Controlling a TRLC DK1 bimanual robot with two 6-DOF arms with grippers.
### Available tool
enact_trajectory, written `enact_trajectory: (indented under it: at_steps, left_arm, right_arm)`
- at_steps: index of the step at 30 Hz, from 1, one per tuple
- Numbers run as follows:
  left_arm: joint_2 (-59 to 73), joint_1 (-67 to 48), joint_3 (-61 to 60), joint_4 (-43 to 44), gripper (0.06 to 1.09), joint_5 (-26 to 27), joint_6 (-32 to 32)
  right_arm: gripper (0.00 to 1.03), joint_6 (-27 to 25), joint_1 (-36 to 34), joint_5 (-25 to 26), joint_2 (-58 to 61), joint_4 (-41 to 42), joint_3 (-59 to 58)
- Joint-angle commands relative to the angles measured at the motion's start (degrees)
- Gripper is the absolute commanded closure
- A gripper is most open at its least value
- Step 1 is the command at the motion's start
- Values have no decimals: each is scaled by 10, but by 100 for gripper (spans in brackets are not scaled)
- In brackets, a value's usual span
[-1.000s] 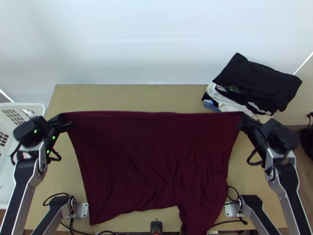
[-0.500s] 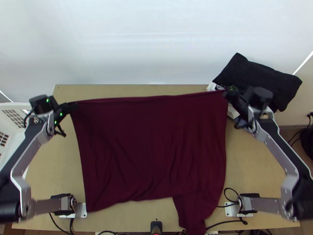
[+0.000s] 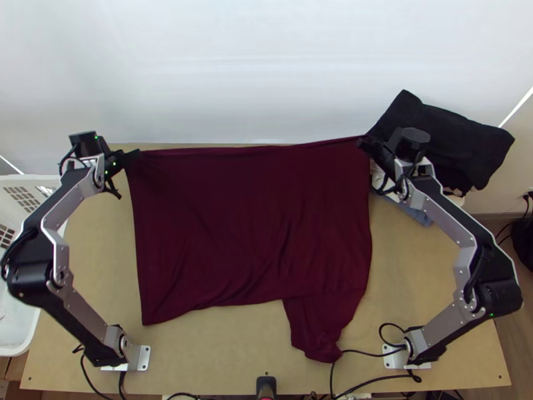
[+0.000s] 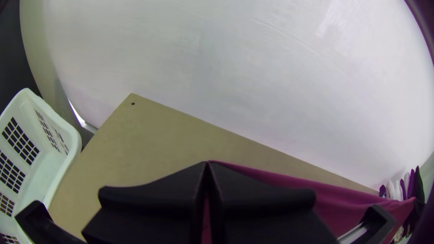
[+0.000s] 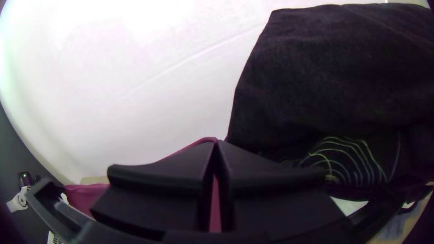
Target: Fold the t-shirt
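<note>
Nearest to us, just short of the maroon t-shirt (image 3: 246,227), a small black device (image 3: 266,385) sits at the edge of the bench (image 3: 220,353). Then comes the t-shirt's own narrow, bunched flap, hanging off the right part of its near edge. Beyond that we see its broad body over the middle of the bench, spread wide with soft creases running through it. To the left of the t-shirt, well apart, stands the white basket (image 3: 40,177).

At the t-shirt's far left corner our left tool (image 3: 135,154) is clenched on the cloth; at its far right corner our right tool (image 3: 363,142) grasps it too, and the far edge runs taut between them. Right beside that right corner lies a stack of pale and blue cloths (image 3: 416,212), a black garment (image 3: 453,137) on top. Past the t-shirt's far edge rises the white wall (image 3: 253,67).
</note>
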Motion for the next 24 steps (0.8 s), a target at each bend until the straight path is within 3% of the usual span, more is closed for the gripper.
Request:
enact_trajectory:
  at_steps: [1,3,4,6,12,19,24]
  left_arm:
    - [18,4,39,5,69,-11,-17]
    - [16,4,49,-1,9,1,-18]
    - [15,4,59,-13,10,12,-18]
    - [4,4,74,-38,10,12,-26]
    - [-73,9,74,-69,10,12,-28]
    - [-219,-14,24,-166,10,12,11]
    - [-325,-42,-42,-250,10,12,46]
  right_arm:
    - [82,-11,3,37,8,38,20]
    - [28,-10,6,39,-3,45,13]
    - [19,-9,6,39,-12,45,12]
    - [13,-8,8,39,-39,48,5]
    - [7,-8,12,45,-156,46,-33]
    - [6,16,36,40,-312,-172,-75]
    - [8,108,36,2,-397,-325,-127]
